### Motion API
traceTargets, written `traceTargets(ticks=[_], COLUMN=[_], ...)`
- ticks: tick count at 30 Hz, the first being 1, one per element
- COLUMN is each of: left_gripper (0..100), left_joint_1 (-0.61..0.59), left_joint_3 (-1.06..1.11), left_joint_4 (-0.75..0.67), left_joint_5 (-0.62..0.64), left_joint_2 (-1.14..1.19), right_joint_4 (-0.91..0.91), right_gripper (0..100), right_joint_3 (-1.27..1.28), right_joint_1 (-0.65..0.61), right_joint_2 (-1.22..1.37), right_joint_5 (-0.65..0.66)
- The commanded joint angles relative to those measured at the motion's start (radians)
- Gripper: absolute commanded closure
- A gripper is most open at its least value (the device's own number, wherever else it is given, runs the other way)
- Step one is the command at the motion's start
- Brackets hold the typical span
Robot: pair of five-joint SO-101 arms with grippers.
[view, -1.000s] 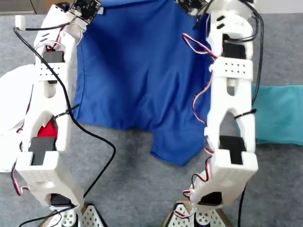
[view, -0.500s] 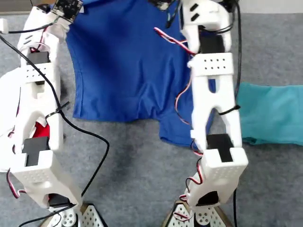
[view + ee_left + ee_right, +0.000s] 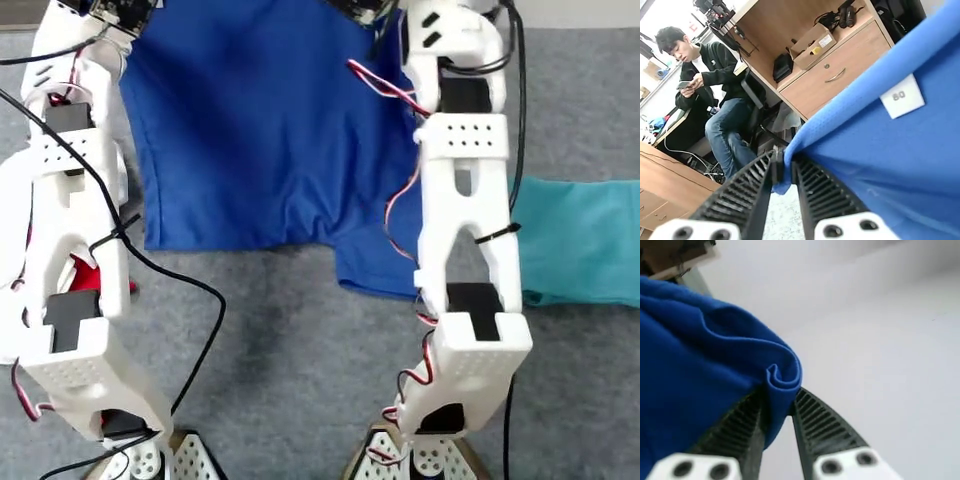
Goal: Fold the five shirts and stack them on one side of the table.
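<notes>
Blue shirt (image 3: 260,140) is held up between my arms, its lower part lying on the grey table (image 3: 280,380) and its top cut off in the high view. My left gripper (image 3: 784,165) pinches its edge, and my right gripper (image 3: 779,396) clamps a bunched fold. A teal shirt (image 3: 590,240) lies half out of frame beside the right arm.

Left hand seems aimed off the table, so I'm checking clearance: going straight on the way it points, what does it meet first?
The edge of the blue shirt pinched in the left hand. Past that fold the way looks free, with a wooden desk farther off, though depth is unclear.
</notes>
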Motion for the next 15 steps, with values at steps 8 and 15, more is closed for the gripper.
traceTargets(ticks=[8,15], left_gripper=[98,98], left_joint_1=[0.012,0.04], left_joint_3=[0.049,0.129], left_joint_4=[-0.015,0.061], left_joint_5=[-0.006,-0.107], left_joint_2=[-0.019,-0.022], right_joint_4=[-0.023,-0.021], right_gripper=[99.7,99.7], right_joint_3=[0.174,0.456], right_joint_1=[0.176,0.183], right_joint_2=[-0.022,-0.193], right_joint_5=[0.011,0.017])
